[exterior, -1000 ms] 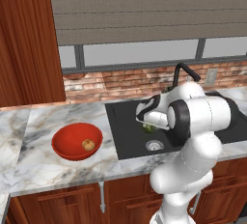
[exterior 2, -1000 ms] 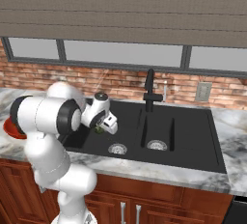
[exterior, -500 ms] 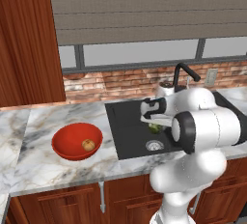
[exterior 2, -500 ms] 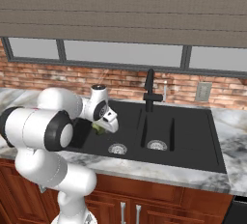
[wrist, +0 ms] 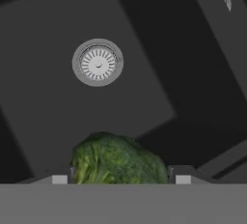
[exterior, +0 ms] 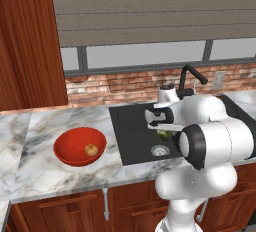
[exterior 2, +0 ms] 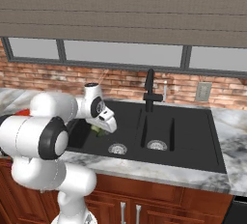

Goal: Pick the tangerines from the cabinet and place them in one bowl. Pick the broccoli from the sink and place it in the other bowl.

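Observation:
My gripper (wrist: 118, 179) is shut on the broccoli (wrist: 116, 162), a lumpy green clump held between the finger tips above the left basin of the black sink (exterior: 131, 128). From the base views, the broccoli (exterior: 164, 134) (exterior 2: 99, 131) hangs under the gripper (exterior: 161, 129) (exterior 2: 102, 127), clear of the basin floor. On the marble counter to the left stands the red bowl (exterior: 67, 148) with one tangerine (exterior: 91, 150) in it. The reddish-brown cabinet (exterior: 27, 41) rises at the far left.
A black faucet (exterior: 192, 75) (exterior 2: 149, 90) stands behind the divider between the basins. A silver drain (wrist: 98, 63) lies in the basin floor below the hand. The brick wall and window run behind the sink (exterior 2: 193, 131). Drawer fronts sit under the counter.
The arm's elbow has shifted a little. The gripper, still holding the broccoli, has drifted slightly toward the faucet side.

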Robot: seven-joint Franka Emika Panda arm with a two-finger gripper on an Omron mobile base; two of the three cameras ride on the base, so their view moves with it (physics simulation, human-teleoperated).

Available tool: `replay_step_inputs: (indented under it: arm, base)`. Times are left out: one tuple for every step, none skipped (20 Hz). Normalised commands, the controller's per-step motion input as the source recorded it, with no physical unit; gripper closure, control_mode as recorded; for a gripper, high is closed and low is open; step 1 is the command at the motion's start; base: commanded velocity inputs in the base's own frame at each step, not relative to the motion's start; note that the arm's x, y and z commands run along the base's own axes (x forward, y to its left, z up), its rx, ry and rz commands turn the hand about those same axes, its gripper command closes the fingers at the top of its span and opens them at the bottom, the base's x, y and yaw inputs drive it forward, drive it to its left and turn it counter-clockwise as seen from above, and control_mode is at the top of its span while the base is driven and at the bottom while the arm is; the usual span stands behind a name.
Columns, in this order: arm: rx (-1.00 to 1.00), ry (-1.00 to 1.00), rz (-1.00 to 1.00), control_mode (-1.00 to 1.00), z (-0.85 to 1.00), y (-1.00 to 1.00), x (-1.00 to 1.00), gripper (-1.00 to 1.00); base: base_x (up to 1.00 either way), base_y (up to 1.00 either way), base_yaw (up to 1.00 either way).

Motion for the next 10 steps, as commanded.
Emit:
replay_step_inputs:
  arm:
    - [0.00, -0.07, 0.00, -1.00, 0.00, 0.00, -0.60, 1.00]
    - [0.00, -0.05, 0.00, -1.00, 0.00, 0.00, -0.66, 1.00]
    - [0.00, -0.06, 0.00, -1.00, 0.00, 0.00, -0.73, 1.00]
    - [0.01, -0.06, 0.00, -1.00, 0.00, 0.00, -0.76, 1.00]
    - [0.01, -0.06, 0.00, -1.00, 0.00, 0.00, -0.76, 1.00]
    - [0.01, -0.02, 0.00, -1.00, 0.00, 0.00, -0.70, 1.00]
    - [0.05, 0.01, 0.00, -1.00, 0.10, 0.00, -0.46, 1.00]
    - [0.09, 0.04, 0.00, -1.00, 0.22, 0.00, -0.32, 1.00]
    - [0.10, 0.06, 0.00, -1.00, 0.29, 0.00, -0.20, 1.00]
    - [0.09, 0.03, 0.00, -1.00, 0.34, 0.00, -0.26, 1.00]
  base:
    - [0.00, 0.00, 0.00]
    - [0.00, 0.00, 0.00]
    - [0.00, 0.00, 0.00]
    - [0.00, 0.00, 0.00]
    - [0.00, 0.00, 0.00]
    - [0.00, 0.00, 0.00]
    - [0.00, 0.00, 0.00]
    - [0.00, 0.00, 0.00]
    - [0.00, 0.00, 0.00]
    - [0.00, 0.00, 0.00]
